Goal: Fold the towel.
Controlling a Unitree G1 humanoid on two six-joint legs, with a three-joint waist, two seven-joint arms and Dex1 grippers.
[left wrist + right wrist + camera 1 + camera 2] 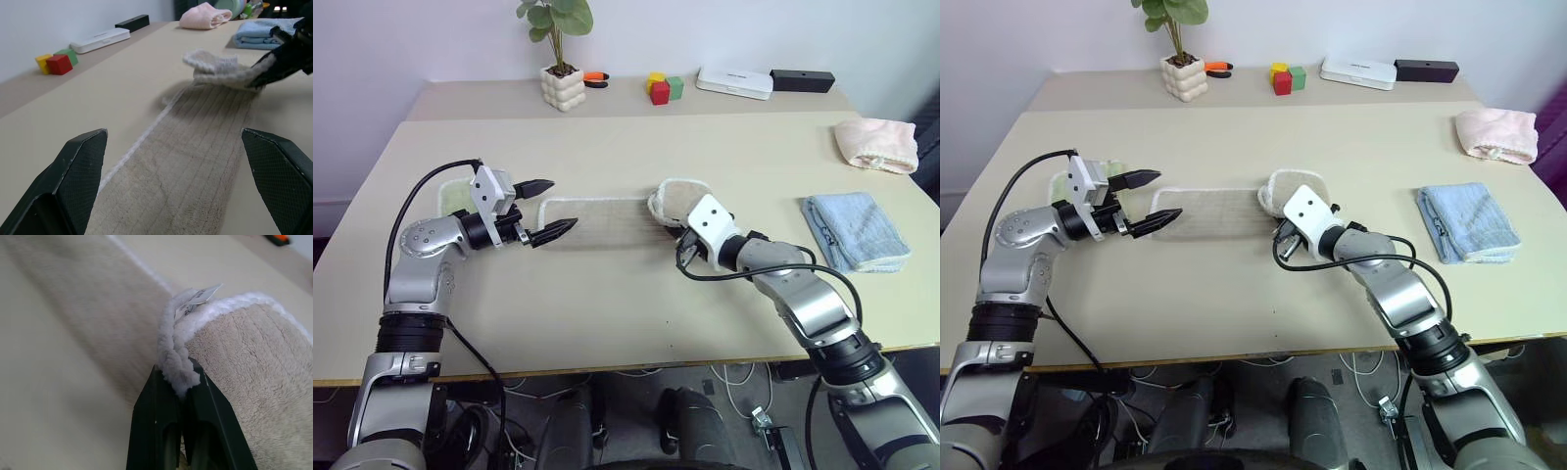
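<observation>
A small white tag [198, 299] is sticking out of the towel's [607, 220] white edging, close above the right end effector's fingertips; print is showing on it but is too fine to read; no other writing is legible anywhere. The towel is lying stretched out flat across the middle of the tabletop [607, 304], running between the two arms, with its right end lifted and curled back over itself. The right end effector [182, 384] is clamping that raised edge, its two black fingers [156, 421] closed tight on the bunched white stitching; the right forearm is reaching in from the right, the wrist angling toward the left and slightly downward. The left end effector [548, 208] is hovering at the towel's left end with its jaws spread wide and gripping nothing, its fingers [78, 171] pointing level along the length of the cloth toward the right; the left elbow is bending out to the side. A folded blue cloth [855, 231] is lying on the tabletop well to the right, a pink cloth [876, 144] beyond it near the far right edge; a potted plant [560, 59], coloured blocks [663, 88], a white box [734, 82] and a black box [802, 80] are standing along the back.
</observation>
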